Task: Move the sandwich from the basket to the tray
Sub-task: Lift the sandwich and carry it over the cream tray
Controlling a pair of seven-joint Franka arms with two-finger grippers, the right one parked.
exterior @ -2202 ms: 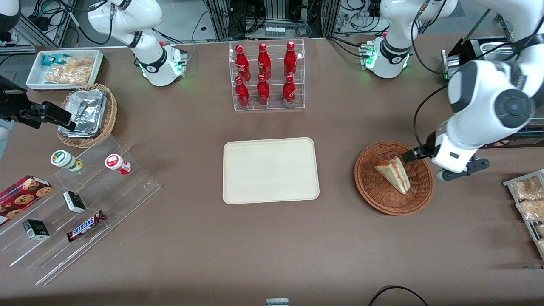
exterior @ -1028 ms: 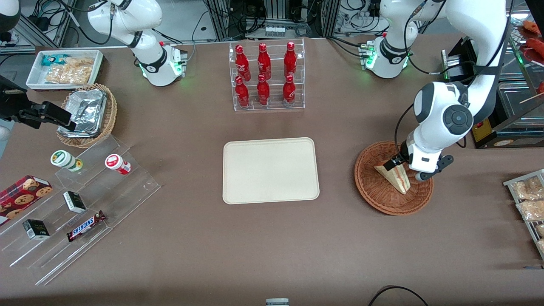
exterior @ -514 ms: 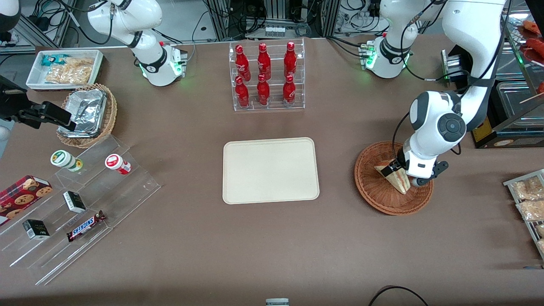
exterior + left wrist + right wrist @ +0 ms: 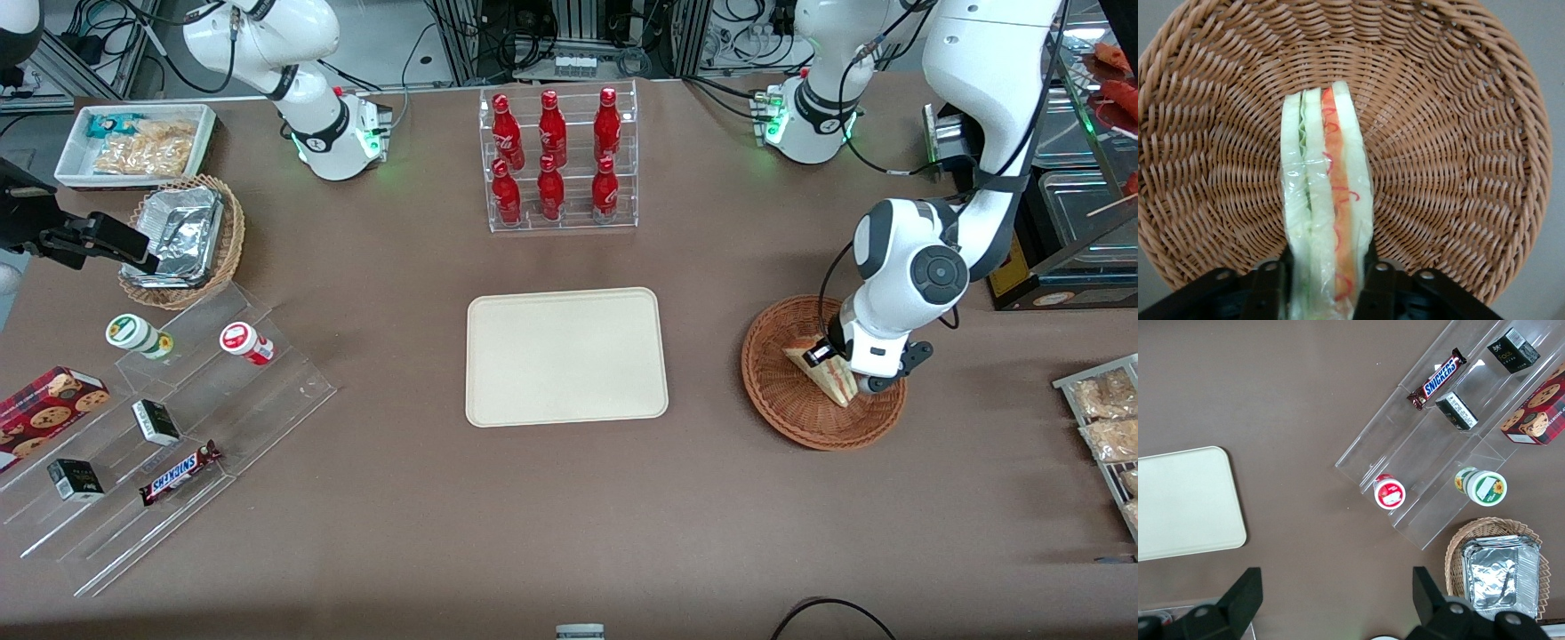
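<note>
The sandwich (image 4: pixel 834 380), a cream wedge wrapped in clear film, lies in the reddish-brown wicker basket (image 4: pixel 782 404). My left gripper (image 4: pixel 836 360) is down in the basket over the wedge's wide end. In the left wrist view the sandwich (image 4: pixel 1328 193) shows its green and red-orange layers on the basket's weave (image 4: pixel 1458 167). The gripper (image 4: pixel 1325 287) has one black finger on each side of it, and both press on the film. The cream tray (image 4: pixel 566 356) lies bare at the table's middle, toward the parked arm from the basket, and also shows in the right wrist view (image 4: pixel 1185 503).
A clear rack of red bottles (image 4: pixel 557 160) stands farther from the front camera than the tray. Clear stepped shelves with snacks (image 4: pixel 169 427), a tan basket with a foil container (image 4: pixel 182 240) and a white bin of packets (image 4: pixel 138 142) lie toward the parked arm's end. Packets (image 4: pixel 1102 418) lie at the working arm's edge.
The left arm has come in over the basket and gone down onto the sandwich. Its fingers now bracket the wedge's wide end. The sandwich has stayed in place.
</note>
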